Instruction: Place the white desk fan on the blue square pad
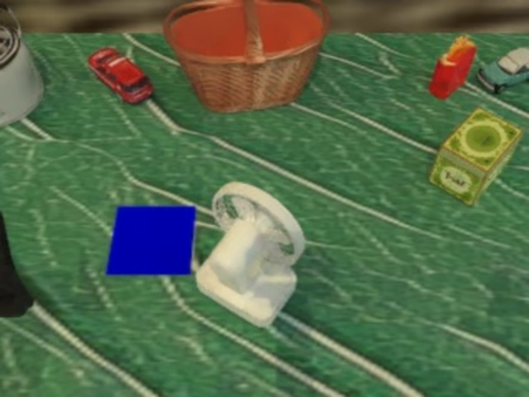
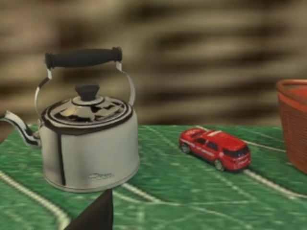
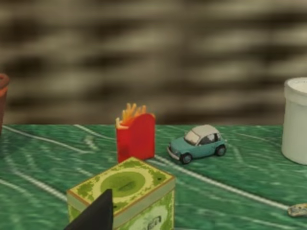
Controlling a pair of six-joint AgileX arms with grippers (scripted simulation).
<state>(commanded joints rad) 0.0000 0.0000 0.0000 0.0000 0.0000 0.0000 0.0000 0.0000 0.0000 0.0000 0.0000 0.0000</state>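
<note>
The white desk fan [image 1: 250, 256] stands upright near the table's middle, its round grille head toward the back and its square base toward the front. The blue square pad [image 1: 152, 240] lies flat just left of the fan, and the base's corner comes close to the pad's right edge. My left arm [image 1: 10, 277] shows only as a dark shape at the table's left edge, well clear of the pad. One dark finger [image 2: 96, 215] of the left gripper shows, with nothing beside it. My right arm is out of the top view. Its finger [image 3: 98, 215] hangs before a green tin, holding nothing.
A steel kettle [image 1: 12, 74] and a red toy car [image 1: 120, 74] sit at the back left. A wicker basket [image 1: 245, 50] stands at the back middle. At the right are a red fries box [image 1: 452, 68], a teal car [image 1: 506, 69] and the green tin [image 1: 475, 155]. A white container [image 3: 295, 120] stands farther off.
</note>
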